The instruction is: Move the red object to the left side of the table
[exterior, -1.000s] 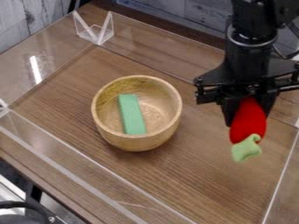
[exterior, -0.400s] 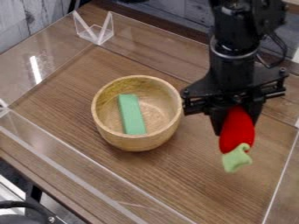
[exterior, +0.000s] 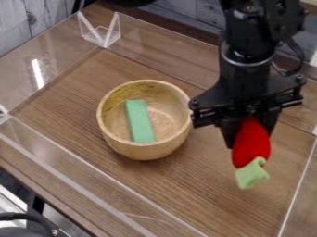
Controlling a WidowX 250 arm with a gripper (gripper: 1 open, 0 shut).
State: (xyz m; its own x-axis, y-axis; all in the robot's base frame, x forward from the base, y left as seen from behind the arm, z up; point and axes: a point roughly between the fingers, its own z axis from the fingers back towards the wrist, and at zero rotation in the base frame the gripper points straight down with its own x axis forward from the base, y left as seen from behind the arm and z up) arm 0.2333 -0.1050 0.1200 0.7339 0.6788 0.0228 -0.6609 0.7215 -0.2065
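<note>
The black gripper (exterior: 251, 118) points almost straight down and pinches the red object (exterior: 253, 142) at its upper end. The red object hangs above the desk (exterior: 74, 93) at about four o'clock in the view, its pale green stub (exterior: 253, 173) lowest. At nine o'clock from it, just beside the gripper, sits a wooden bowl (exterior: 146, 118) holding a flat green block (exterior: 140, 120). Low clear walls (exterior: 37, 63) edge the desk.

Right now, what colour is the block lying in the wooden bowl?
Green; the block lies flat inside the bowl, clearest in the camera view.
</note>
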